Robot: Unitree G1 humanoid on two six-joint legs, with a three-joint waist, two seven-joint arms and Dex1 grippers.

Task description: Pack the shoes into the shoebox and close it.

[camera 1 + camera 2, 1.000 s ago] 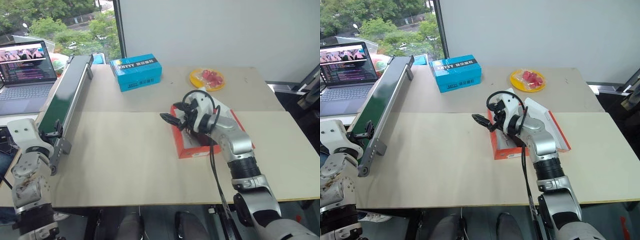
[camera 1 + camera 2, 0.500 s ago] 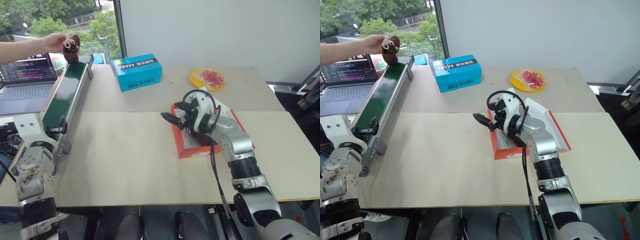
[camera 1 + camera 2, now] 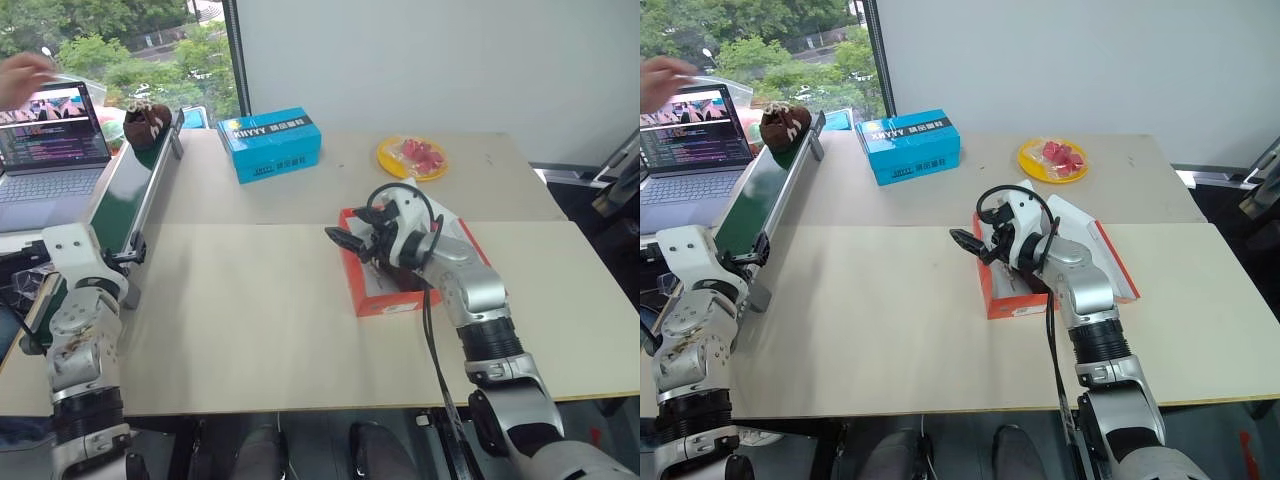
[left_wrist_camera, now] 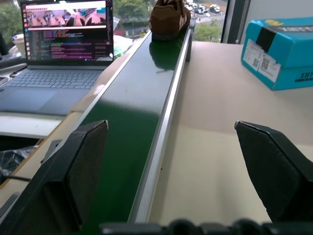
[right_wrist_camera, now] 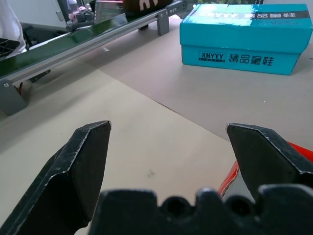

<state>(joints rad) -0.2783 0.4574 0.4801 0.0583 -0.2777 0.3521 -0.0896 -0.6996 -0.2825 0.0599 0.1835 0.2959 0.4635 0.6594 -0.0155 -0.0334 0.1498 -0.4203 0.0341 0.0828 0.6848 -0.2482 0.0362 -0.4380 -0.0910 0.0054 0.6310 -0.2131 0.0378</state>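
Observation:
One dark brown shoe [image 3: 147,124] with cream laces sits on the far end of the green conveyor belt [image 3: 115,205]; the left wrist view also shows the shoe [image 4: 168,17]. The red-orange shoebox [image 3: 385,297] lies open mid-table, white inside, with its lid [image 3: 478,262] folded out to the right. My right gripper [image 3: 340,242] hovers open and empty over the box's far-left corner, pointing left. My left gripper [image 4: 171,127] is open and empty at the near end of the belt, pointing along it toward the shoe.
A person's hand [image 3: 20,78] hovers at the far left above an open laptop [image 3: 50,130]. A blue printed carton [image 3: 272,144] and a yellow plate [image 3: 413,157] of red pieces stand at the back of the table.
The person's hand set the shoe on the far end of the belt, let go and drew back to the left. My left arm edged forward beside the belt. The right arm kept still.

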